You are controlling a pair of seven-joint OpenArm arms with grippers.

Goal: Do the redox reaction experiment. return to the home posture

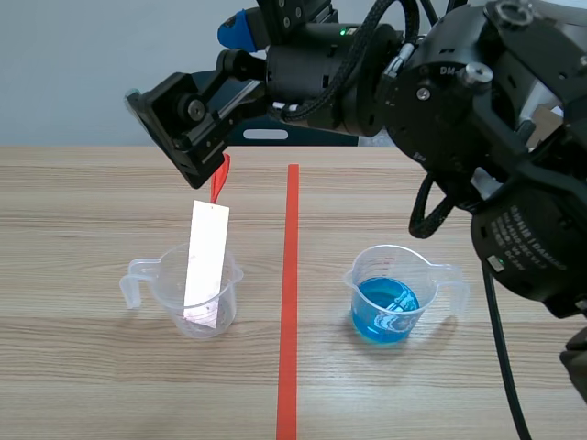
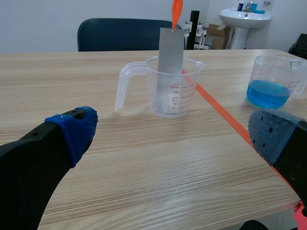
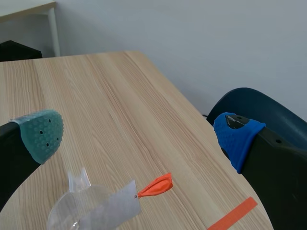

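A clear beaker (image 1: pixel 197 293) stands left of the tape line with a grey metal strip (image 1: pixel 206 261) leaning in it; an orange tag (image 1: pixel 220 179) tops the strip. A second beaker (image 1: pixel 394 293) holding blue liquid stands right of the line. My right gripper (image 1: pixel 188 64) comes in from the right and hangs open above the strip, gripping nothing. In the right wrist view the right gripper (image 3: pixel 139 136) is above the strip (image 3: pixel 112 208) and tag (image 3: pixel 156 186). My left gripper (image 2: pixel 172 143) is open low over the table, short of the clear beaker (image 2: pixel 170 86) and the blue beaker (image 2: pixel 276 81).
A red tape line (image 1: pixel 289 302) runs down the table's middle. A dark blue chair (image 2: pixel 120 33) stands beyond the far table edge, also seen as a chair (image 3: pixel 259 105) in the right wrist view. The right arm's bulk (image 1: pixel 514 137) fills the upper right.
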